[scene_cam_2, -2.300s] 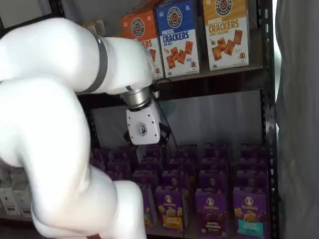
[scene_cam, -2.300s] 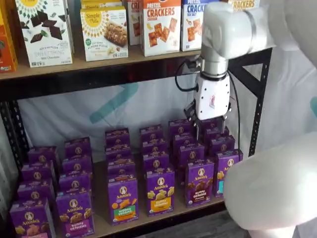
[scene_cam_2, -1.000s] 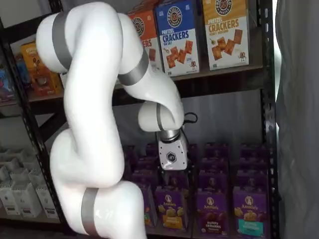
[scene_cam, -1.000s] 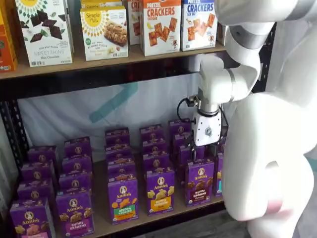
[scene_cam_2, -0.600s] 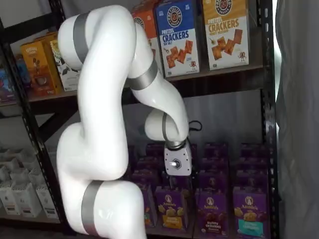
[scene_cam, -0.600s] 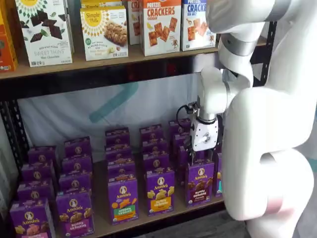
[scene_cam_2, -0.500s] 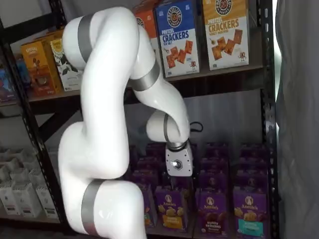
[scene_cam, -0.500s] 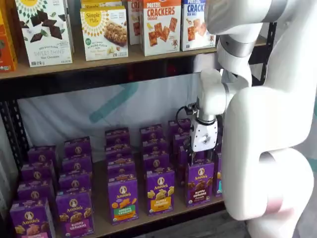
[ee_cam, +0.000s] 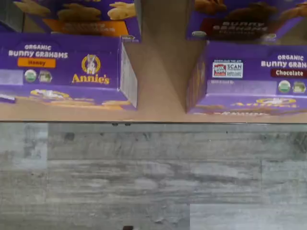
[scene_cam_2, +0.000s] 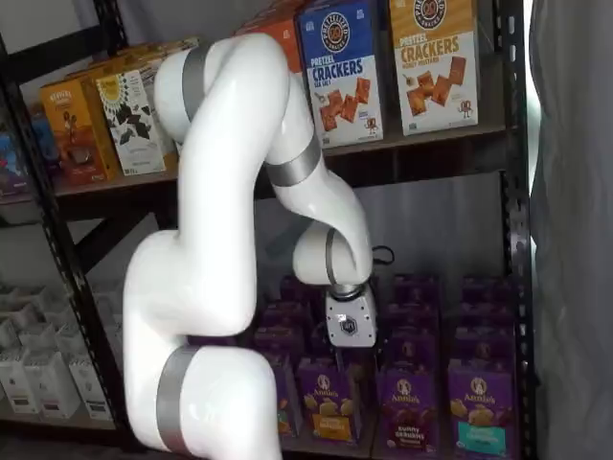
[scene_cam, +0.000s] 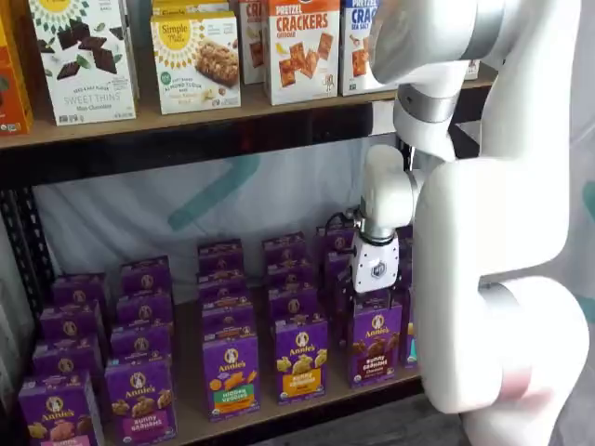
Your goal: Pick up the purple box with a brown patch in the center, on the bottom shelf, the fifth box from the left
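The purple box (scene_cam: 375, 342) stands at the front of the bottom shelf (scene_cam: 193, 420), with dark brown snacks pictured mid-front. It shows in both shelf views (scene_cam_2: 407, 406). In the wrist view its top (ee_cam: 254, 76) reads "Bunny Grahams Chocolate". My gripper (scene_cam: 373, 295) hangs just above the box's top, slightly to its left. In a shelf view the gripper (scene_cam_2: 349, 355) sits between this box and the yellow-band box (scene_cam_2: 326, 401). Only dark finger shapes show under the white body, with a plain gap between them.
Several rows of purple Annie's boxes fill the shelf, among them a yellow-band box (scene_cam: 300, 360) and a teal-band box (scene_cam_2: 478, 408). A Honey box (ee_cam: 67, 67) lies beside the chocolate one. Cracker boxes (scene_cam: 302, 46) stand on the upper board. A black rack post (scene_cam_2: 512, 240) is at the right.
The gripper has come down from mid-height to just over the front row and shifted slightly left. The arm's upper links have swung across the view.
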